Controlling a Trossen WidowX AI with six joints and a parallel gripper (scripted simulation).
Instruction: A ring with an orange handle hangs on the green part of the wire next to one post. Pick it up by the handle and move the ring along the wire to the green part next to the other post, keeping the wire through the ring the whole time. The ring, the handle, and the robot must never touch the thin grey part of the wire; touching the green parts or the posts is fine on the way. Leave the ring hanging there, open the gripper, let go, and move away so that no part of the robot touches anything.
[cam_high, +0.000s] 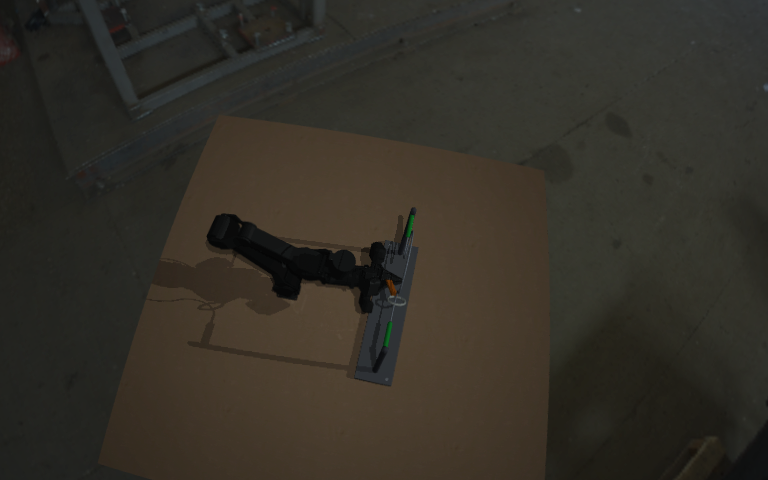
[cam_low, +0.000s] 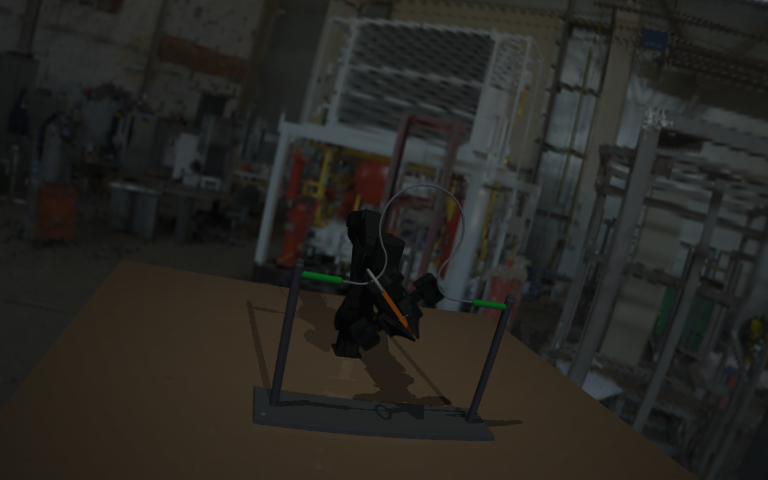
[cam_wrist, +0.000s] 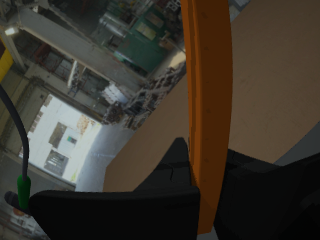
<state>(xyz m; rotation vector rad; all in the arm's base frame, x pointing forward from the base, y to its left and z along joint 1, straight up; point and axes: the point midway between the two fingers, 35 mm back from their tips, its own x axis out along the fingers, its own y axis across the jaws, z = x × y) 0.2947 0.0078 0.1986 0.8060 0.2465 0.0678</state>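
Exterior view, brown table top (cam_low: 141, 362); dim workshop

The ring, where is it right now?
In the exterior view the ring sits on the grey wire, just past the left green part, with its orange handle held in the gripper.

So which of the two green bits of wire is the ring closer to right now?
The green bit on the left in the exterior view. The ring sits just past it on the grey wire, while the other green bit lies beyond the big loop.
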